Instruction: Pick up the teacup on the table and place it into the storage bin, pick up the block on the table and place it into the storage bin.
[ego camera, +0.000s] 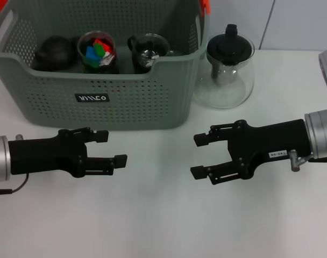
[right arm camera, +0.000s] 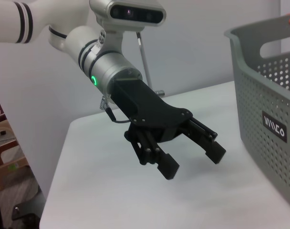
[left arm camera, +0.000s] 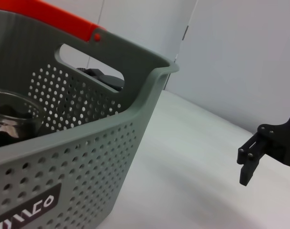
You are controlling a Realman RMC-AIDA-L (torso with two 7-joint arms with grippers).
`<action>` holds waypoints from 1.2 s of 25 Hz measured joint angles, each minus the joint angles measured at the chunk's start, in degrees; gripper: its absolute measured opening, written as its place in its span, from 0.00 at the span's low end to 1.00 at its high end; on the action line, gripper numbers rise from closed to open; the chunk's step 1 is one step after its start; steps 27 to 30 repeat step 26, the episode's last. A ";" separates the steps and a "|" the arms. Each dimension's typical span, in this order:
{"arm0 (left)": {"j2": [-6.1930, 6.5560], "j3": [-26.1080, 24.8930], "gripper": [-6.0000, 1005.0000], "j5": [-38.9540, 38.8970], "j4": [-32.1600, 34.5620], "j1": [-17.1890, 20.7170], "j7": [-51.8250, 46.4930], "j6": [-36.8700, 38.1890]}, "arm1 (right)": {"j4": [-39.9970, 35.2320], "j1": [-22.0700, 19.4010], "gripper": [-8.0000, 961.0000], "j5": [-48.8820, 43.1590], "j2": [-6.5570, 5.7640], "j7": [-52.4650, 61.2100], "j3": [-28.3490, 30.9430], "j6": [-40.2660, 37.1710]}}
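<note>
1. Storage bin (ego camera: 99,86): grey-green perforated basket standing at the back left of the white tabletop (ego camera: 163,215). Orange handle clips on its rim, black label with white lettering on the front wall.
2. Inside the bin, a row of three things: dark teapot-like vessel (ego camera: 53,52) on the left, glass teacup (ego camera: 97,51) in the middle, second glass cup (ego camera: 147,51) with dark contents on the right.
3. Blocks (ego camera: 96,51): red, green and blue pieces sit inside the middle teacup. Exact count unclear.
4. Glass teapot (ego camera: 225,72) with black lid stands on the tabletop just beside the bin's right wall, outside it.
5. Left gripper (ego camera: 112,148): low over the tabletop in front of the bin's front wall, pointing toward the centre. Jaws spread, nothing between them.
6. Right gripper (ego camera: 200,156): over the tabletop in front of the glass teapot, pointing toward the centre, facing the left gripper with a gap between the two. Jaws spread, holding nothing.
7. Left wrist view: bin corner close up, with the handle cutout and orange clip; right gripper's fingertip (left arm camera: 247,164) shows farther off.
8. Right wrist view: left gripper seen across the tabletop, jaws apart, bin wall with label to one side.
</note>
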 joint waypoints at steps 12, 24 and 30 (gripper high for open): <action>-0.01 0.01 0.91 0.34 -0.08 0.01 -0.18 -0.58 | 1.59 -0.06 0.86 -0.30 0.00 0.03 -0.79 3.16; -0.01 0.01 0.91 0.44 -0.09 0.05 -0.15 -0.61 | 2.08 0.02 0.86 -0.39 -0.07 -0.02 -1.09 3.90; -0.01 0.01 0.91 0.46 -0.09 0.05 -0.10 -0.62 | 2.08 0.02 0.86 -0.39 -0.08 -0.03 -1.09 3.90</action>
